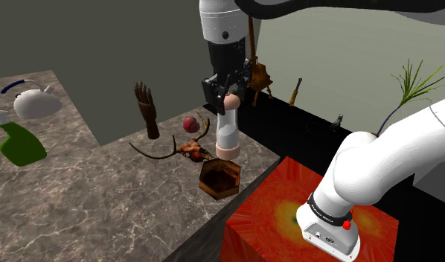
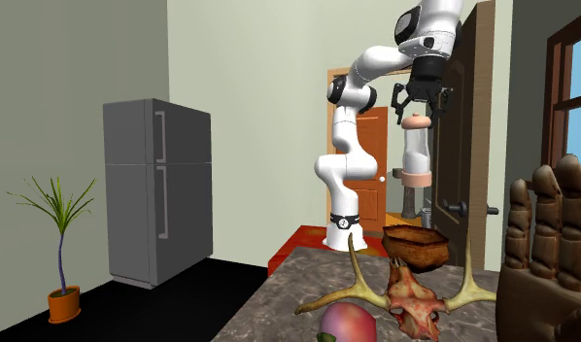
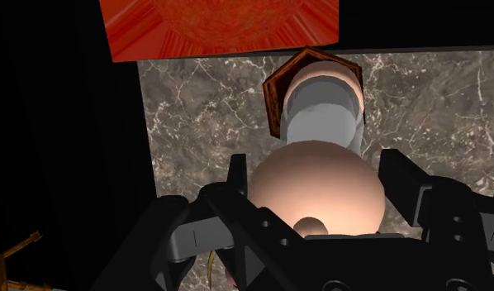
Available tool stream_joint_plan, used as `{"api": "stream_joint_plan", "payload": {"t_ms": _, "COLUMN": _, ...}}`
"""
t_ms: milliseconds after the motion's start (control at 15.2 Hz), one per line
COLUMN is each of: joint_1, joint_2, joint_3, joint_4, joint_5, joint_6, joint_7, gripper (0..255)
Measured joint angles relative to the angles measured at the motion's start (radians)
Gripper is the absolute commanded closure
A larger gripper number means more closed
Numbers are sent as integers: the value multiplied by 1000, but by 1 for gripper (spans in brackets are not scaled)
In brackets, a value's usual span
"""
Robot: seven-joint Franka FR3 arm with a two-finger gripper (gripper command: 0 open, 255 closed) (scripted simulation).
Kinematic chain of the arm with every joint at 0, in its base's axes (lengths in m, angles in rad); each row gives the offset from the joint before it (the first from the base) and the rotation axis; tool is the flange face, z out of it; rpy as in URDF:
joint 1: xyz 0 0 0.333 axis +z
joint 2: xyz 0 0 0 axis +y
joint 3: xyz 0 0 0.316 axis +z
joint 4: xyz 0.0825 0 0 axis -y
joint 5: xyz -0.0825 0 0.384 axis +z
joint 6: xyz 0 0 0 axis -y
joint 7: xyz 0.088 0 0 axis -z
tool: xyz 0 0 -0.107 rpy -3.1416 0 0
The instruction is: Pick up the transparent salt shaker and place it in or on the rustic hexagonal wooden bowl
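Over the near edge of the marble counter [image 1: 102, 201], in the shoulder view, the gripper [image 1: 228, 94] is clamped on the peach cap of the salt shaker [image 1: 227, 131]. It hangs upright in the air with its base just above the far rim of the hexagonal wooden bowl [image 1: 219, 179]. The antler skull [image 1: 190, 149] and the apple [image 1: 190, 123] sit just left of it, so I'd avoid any drift that way. In the second exterior view there's a clear gap between the shaker [image 2: 416, 153] and the bowl [image 2: 421, 246] below, so my guess is there's a fair way to go down. The shaker looks plumb here, which is good. In the wrist view, looking down along the shaker [image 3: 321, 116], both fingers [image 3: 238, 178] hug the cap. The bowl's rim [image 3: 274, 89] peeks out on one side only, so to me it isn't quite centred yet. What I'd do is nudge the shaker toward that showing rim until the bowl frames it evenly. Then lower it straight and slowly, and only let go once the base sits on the bowl's floor. It's tall and narrow, so it'll probably tip if it's dropped or lands on the sloped wall.
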Motion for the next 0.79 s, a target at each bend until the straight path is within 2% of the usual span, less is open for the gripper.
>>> {"api": "stream_joint_plan", "payload": {"t_ms": 792, "joint_1": 11, "joint_2": -26, "joint_3": 12, "joint_4": -184, "joint_5": 16, "joint_6": 158, "joint_7": 10, "gripper": 255}}
